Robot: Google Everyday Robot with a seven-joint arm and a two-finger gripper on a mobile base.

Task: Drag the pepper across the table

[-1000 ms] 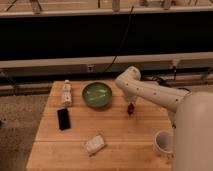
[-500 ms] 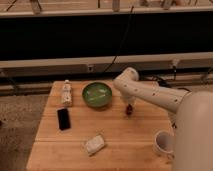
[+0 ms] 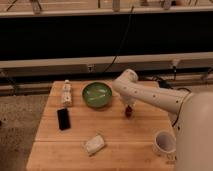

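The hand (image 3: pixel 128 107) holds the pepper (image 3: pixel 128 112) just over the tabletop (image 3: pixel 125 140), right of the green bowl (image 3: pixel 97 94)

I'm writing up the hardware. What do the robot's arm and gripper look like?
The arm is smooth, white and tubular with a rounded elbow joint. The gripper is small and white, down at the table beside the green bowl. A row of dark dots shows along the arm.

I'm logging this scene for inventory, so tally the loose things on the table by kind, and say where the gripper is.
Pepper: 1
Green bowl: 1
Black phone: 1
White cup: 1
Small pale bottle: 1
Pale wrapped packet: 1
Total: 6
The gripper is down at the pepper, just right of the bowl, over the table.
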